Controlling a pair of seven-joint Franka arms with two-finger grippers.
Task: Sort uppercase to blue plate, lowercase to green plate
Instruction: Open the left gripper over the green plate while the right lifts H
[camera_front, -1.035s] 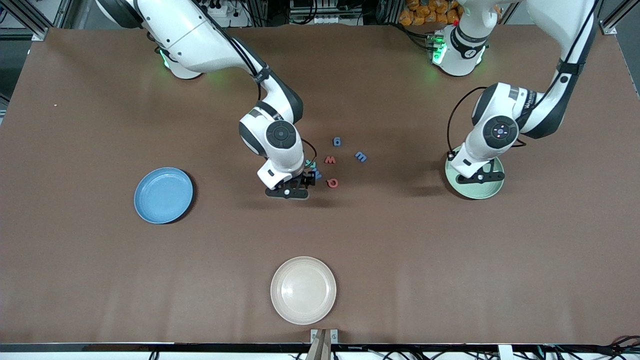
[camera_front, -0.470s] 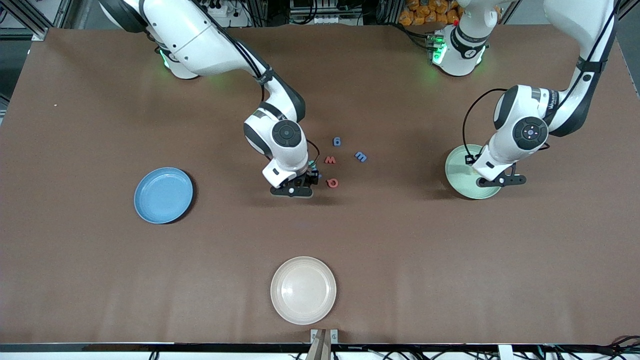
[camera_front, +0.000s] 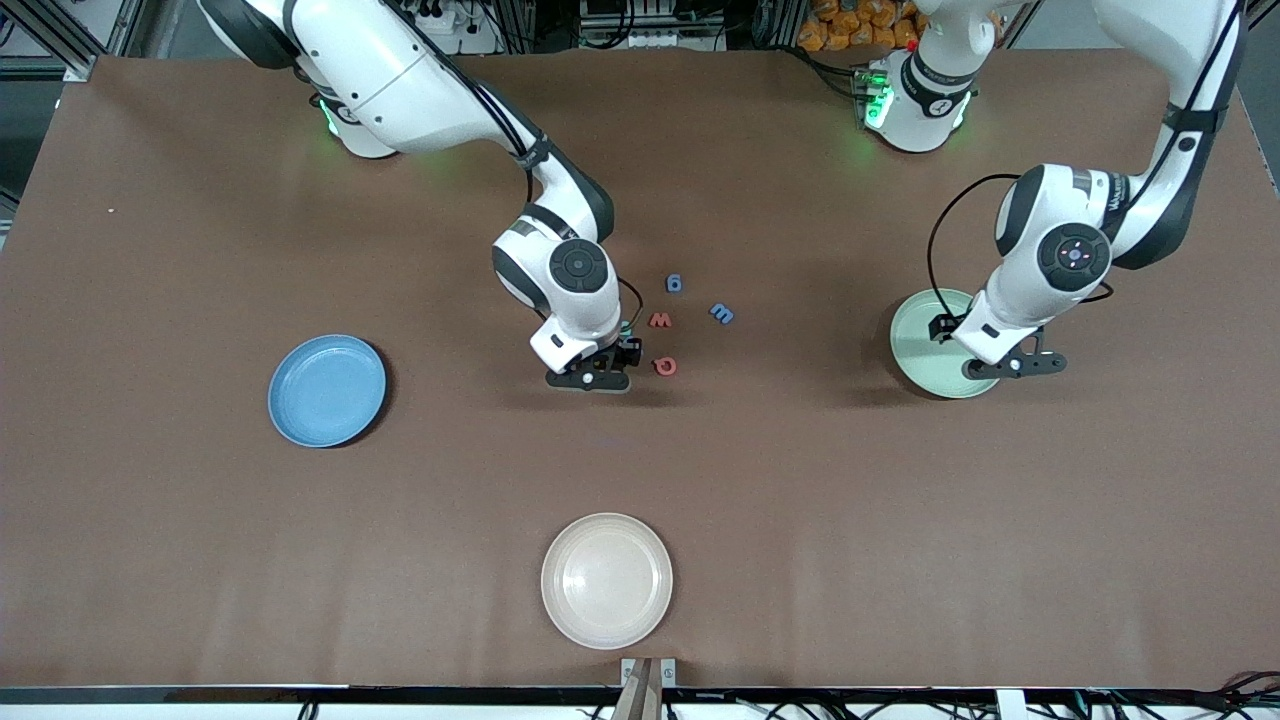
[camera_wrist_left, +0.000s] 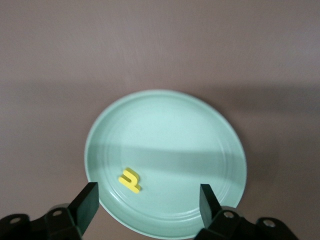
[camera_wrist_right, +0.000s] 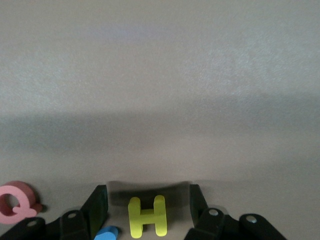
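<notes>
My right gripper is down at the table among the letters, open, with a finger on each side of the yellow H and a gap on both sides. A blue piece lies by one finger. The red Q is beside it, and the red w, blue g and blue m lie farther from the front camera. My left gripper hangs open and empty over the green plate's edge. A small yellow hooked piece lies in that plate. The blue plate holds nothing.
A cream-white plate sits near the table's front edge. The blue plate is toward the right arm's end and the green plate toward the left arm's end. Bare brown tabletop surrounds the small cluster of letters.
My left gripper has shifted from over the green plate's middle to over its edge, toward the left arm's end. My right gripper has edged slightly toward the red Q and settled around the H.
</notes>
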